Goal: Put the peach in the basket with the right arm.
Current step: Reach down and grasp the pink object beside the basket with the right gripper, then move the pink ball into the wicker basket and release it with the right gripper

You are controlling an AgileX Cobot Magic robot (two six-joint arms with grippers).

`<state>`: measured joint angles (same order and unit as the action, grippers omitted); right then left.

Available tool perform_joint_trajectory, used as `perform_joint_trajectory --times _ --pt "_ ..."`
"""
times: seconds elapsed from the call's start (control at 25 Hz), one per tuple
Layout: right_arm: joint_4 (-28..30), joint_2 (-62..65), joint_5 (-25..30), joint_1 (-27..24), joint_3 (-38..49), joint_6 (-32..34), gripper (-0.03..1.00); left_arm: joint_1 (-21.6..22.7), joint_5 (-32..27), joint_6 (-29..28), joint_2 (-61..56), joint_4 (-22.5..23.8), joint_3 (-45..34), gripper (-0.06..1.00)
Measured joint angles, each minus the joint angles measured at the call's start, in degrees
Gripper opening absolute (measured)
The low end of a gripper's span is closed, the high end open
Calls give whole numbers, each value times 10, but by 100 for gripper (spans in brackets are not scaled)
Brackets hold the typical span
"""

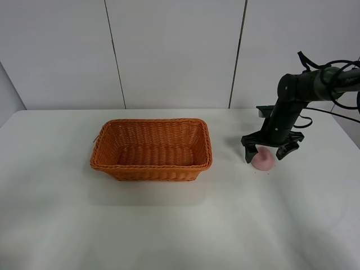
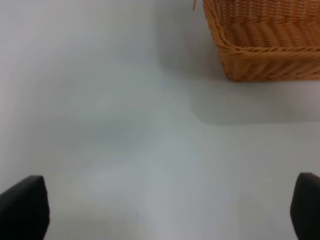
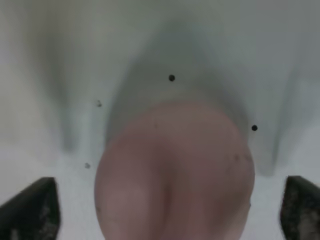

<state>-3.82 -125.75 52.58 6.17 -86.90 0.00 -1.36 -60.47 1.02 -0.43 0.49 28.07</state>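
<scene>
- The white table (image 1: 169, 225) fills the lower two thirds of the high view. Everything you need stands on it.
- The basket (image 1: 151, 121) sits left of centre in that view, open side up, its long side running left to right. I see nothing inside it. In the left wrist view one corner of it (image 2: 260, 55) shows.
- The right arm (image 1: 289, 107) reaches in from the upper right of the frame and bends down to the table at the right. It is clearly the nearer arm to the fruit; the left arm does not show in the high view at all.
- The right gripper (image 1: 264, 156) is spread wide and points down, one finger on either side of the peach, not closed on it. In the right wrist view the two fingers (image 3: 30, 210) stand at the far edges with clear table between each of them and the fruit.
- The left gripper (image 2: 165, 210) is also spread wide, holds nothing, and hangs over bare table near the basket.
- The peach (image 1: 262, 161) rests on the table at the right of the high view, well apart from the basket and level with its near wall. Up close, the peach (image 3: 175, 170) sits centred between the fingers, and its crease runs across the line that joins them.
- So the fruit lies straight below your gripper. To my eye, the closing of the fingers is what comes next, and after that a lift and a carry leftward across the frame to the basket. Whether the fingers are low enough to catch the widest part, I cannot tell.
</scene>
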Motion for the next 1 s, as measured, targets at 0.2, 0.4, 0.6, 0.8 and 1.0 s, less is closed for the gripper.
perform_joint_trajectory --times 0.2,0.4,0.6,0.8,1.0 --pt "2 0 1 0 0 8 14 0 0 0 0 0 0 99" --pt "3 5 21 0 -18 10 -1 0 0 0 0 0 0 99" --pt "4 21 84 0 -98 10 -1 0 0 0 0 0 0 99" --pt "5 37 148 0 -192 11 -1 0 0 0 0 0 0 99" --pt "5 40 168 0 -280 11 -1 0 0 0 0 0 0 99"
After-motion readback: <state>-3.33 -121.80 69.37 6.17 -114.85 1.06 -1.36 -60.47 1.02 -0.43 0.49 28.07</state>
